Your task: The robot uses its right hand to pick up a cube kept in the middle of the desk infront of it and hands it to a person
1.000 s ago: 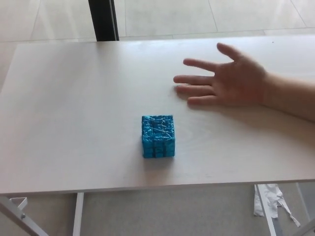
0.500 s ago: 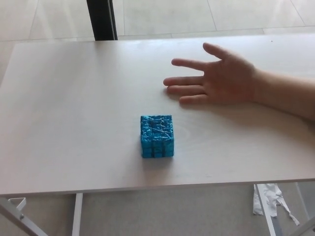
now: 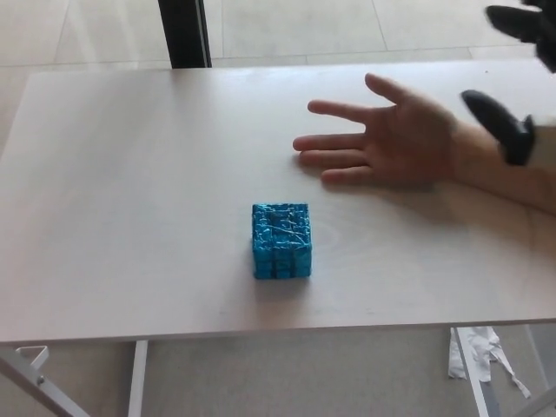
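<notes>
Head view:
Worktop: pale, light-wood rectangular worktop (image 3: 130, 200) fills most of the pic; tiled floor beyond its far edge, w/ a dark upright post (image 3: 184, 33) at top left.
Cube: small bright-blue textured cube (image 3: 281, 241) sits on the worktop approx. mid, a bit toward the near edge; upright, nothing touching it.
Person: a person's bare hand (image 3: 391, 141) lies palm up on the worktop, fingers spread and pointing to pic left, forearm coming in from the right edge. It is beyond the cube and to its right, clearly apart from it.
R hand: robot's black right hand (image 3: 512, 78) enters at the top right corner; two dark fingers (image 3: 499, 124) show, spread apart, nothing between them, i.e. released. It hangs over the person's wrist/forearm, well apart from the cube.
L hand: not in the pic.
Below worktop: white metal legs (image 3: 137, 378) at bottom left; crumpled white scrap (image 3: 473, 352) on the floor bottom right.
</notes>
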{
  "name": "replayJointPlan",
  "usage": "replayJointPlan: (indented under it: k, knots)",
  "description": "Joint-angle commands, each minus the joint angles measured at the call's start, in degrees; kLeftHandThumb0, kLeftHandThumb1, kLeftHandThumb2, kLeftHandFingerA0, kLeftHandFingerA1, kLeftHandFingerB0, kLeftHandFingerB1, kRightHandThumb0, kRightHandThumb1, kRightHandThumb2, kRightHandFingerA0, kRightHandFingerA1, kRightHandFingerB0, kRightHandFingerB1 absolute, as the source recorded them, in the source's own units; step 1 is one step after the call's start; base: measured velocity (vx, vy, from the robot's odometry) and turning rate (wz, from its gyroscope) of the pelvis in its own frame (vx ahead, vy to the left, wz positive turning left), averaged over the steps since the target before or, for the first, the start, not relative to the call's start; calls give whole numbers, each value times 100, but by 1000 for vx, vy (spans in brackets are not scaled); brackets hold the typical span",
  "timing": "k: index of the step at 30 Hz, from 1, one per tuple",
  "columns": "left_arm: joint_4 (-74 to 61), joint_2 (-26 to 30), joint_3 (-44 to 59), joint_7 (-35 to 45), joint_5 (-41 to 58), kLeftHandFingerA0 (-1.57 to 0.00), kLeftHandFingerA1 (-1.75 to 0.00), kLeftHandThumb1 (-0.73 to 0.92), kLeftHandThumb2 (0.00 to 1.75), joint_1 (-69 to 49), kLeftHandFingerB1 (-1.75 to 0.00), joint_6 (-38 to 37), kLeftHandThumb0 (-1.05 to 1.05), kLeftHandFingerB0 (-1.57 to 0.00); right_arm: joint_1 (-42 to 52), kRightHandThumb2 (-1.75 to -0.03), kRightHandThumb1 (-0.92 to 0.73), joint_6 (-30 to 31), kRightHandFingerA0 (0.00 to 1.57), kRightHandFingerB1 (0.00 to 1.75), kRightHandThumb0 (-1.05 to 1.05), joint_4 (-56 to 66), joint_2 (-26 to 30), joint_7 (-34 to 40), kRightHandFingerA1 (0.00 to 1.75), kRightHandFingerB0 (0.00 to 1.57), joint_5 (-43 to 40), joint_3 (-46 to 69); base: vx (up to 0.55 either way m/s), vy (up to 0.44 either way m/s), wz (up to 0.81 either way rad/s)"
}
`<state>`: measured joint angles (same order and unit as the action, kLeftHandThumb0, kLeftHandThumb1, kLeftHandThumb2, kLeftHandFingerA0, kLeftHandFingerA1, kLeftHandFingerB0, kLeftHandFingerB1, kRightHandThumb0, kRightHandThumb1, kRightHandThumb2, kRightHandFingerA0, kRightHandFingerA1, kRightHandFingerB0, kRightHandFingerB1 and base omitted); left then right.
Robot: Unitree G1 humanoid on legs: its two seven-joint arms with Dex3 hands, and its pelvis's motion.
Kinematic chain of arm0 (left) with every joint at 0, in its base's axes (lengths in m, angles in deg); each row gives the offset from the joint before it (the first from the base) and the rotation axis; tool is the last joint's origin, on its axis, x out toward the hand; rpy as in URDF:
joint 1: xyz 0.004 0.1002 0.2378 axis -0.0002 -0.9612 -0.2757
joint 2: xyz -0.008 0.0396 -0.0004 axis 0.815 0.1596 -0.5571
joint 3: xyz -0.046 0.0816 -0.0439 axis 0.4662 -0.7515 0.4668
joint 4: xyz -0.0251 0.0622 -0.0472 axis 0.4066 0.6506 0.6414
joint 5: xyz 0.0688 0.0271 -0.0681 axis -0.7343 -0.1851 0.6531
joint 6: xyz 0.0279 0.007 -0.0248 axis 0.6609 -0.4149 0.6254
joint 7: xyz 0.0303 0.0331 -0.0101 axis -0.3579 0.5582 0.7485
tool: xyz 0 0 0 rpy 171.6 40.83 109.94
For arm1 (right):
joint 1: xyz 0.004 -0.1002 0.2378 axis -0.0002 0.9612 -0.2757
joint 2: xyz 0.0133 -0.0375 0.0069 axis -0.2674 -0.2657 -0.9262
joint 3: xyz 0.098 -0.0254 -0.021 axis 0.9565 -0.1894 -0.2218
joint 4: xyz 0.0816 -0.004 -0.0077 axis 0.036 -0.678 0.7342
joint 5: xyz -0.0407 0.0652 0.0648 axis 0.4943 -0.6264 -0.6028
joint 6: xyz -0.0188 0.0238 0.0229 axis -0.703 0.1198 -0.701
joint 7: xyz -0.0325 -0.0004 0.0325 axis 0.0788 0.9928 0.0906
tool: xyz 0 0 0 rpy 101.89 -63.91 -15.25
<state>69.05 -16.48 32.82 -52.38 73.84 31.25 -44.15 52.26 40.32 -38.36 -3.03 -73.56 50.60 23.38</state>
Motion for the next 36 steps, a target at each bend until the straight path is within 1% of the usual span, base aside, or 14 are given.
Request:
replayJointPlan:
  k: [1, 8, 9, 10, 14, 15, 17, 22, 23, 30, 31, 32, 35, 36]
  knots:
    - [-17, 61, -323, 36, -223, -86, -82, 65, 60, -99, -42, -157, -72, -53, -932, -59, -62, 1090, 26, 34, -80, -467, -184, -899, 52, 27, 1883, -2016, 0, 0, 0]
    - [-1, 70, -371, 3, -173, -85, -71, 63, 60, -54, -42, -79, -70, -50, -1158, -60, -63, 819, 25, 40, -83, -1248, -257, -714, 60, 26, 2223, -2585, 0, 0, 0]
    - [1, 79, -390, 22, -177, -83, -78, 54, 96, -47, -56, -108, -74, -48, -1274, -60, -65, 866, 23, 43, -85, -1404, -290, -711, 63, 24, 2378, -2742, 0, 0, 0]
    - [-3, 86, -400, 39, -173, -82, -74, 64, 60, -58, -43, -150, -71, -56, -1345, -60, -65, 975, 22, 39, -84, -1426, -303, -795, 58, 24, 2347, -2789, 0, 0, 0]
    - [-39, 126, -519, 6, -225, -84, -71, 63, 60, -33, -41, -110, -72, -54, -1595, -60, -65, 969, 26, 39, -83, -1729, -406, -691, 60, 28, 2539, -3031, 0, 0, 0]
    - [-49, 137, -567, 1, -255, -83, -80, 54, 96, -36, -54, -112, -76, -44, -1645, -60, -65, 995, 24, 41, -83, -1781, -429, -662, 62, 28, 2617, -3102, 0, 0, 0]
    - [-64, 135, -580, 13, -218, -81, -76, 64, 60, -39, -41, -113, -70, -50, -1684, -60, -65, 991, 24, 42, -82, -1890, -490, -597, 63, 28, 2682, -3185, 0, 0, 0]
    - [-50, 163, -763, 43, -297, -73, -72, 66, 60, -32, -43, -140, -72, -52, -1847, -60, -64, 1108, 23, 43, -80, -2223, -592, -574, 62, 29, 3121, -3630, 0, 0, 0]
    - [-50, 163, -785, 34, -295, -78, -87, 54, 97, -30, -56, -141, -74, -46, -1842, -60, -64, 1103, 24, 43, -80, -2248, -591, -548, 64, 30, 3152, -3656, 0, 0, 0]
    - [-17, 171, -885, 0, -285, -79, -80, 65, 60, 29, -44, -96, -70, -55, -1876, -60, -62, 1001, 25, 46, -82, -2649, -622, -170, 68, 35, 3776, -4101, 0, 0, 0]
    - [-29, 180, -888, 27, -268, -85, -90, 64, 60, 33, -44, -82, -71, -57, -1882, -90, -48, 975, 27, 53, -82, -2719, -638, -137, 67, 30, 3801, -4121, 0, 0, 0]
    - [-35, 192, -943, 38, -314, -77, -82, 66, 60, 30, -44, -100, -71, -58, -1877, -60, -64, 998, 25, 46, -84, -2749, -656, -134, 67, 35, 3846, -4156, 0, 0, 0]
    - [-31, 185, -988, 24, -322, -74, -78, 66, 60, 22, -45, -137, -71, -58, -1867, -60, -66, 1227, 19, 45, -84, -2711, -704, -322, 61, 32, 3988, -4254, 0, 0, 0]
    - [-36, 183, -1009, 23, -335, -73, -75, 66, 60, 8, -46, -172, -70, -59, -1841, -91, -49, 1308, 20, 52, -83, -2698, -737, -382, 62, 26, 4014, -4284, 0, 0, 0]
